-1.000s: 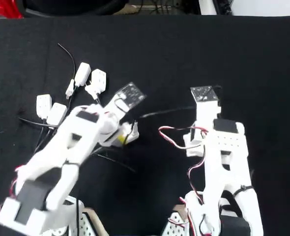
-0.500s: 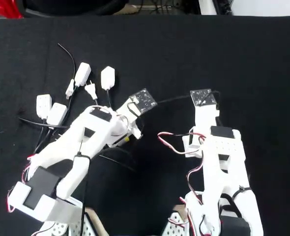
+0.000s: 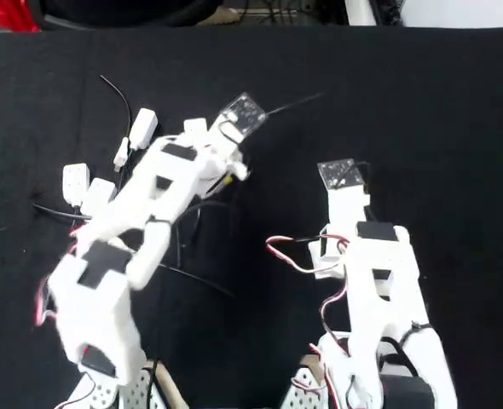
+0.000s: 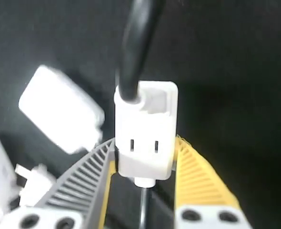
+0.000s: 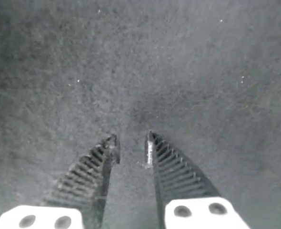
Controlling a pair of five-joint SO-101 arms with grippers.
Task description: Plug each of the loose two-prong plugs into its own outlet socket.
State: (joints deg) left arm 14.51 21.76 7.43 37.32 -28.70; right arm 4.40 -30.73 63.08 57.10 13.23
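Left hand (image 4: 144,145) clamping outlet socket (image 4: 146,119), right hand (image 5: 131,148) slightly parted, empty, above black table (image 5: 178,57).

The left tool (image 4: 144,144) has swung from the surface's middle out toward the table's back edge — carrying its outlet socket (image 4: 145,136), the black cord (image 4: 135,47) trailing along.

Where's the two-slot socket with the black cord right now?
The socket is clamped in the left gripper, slots facing the left wrist camera, black cord leaving its far end; a white block lies close beside it.
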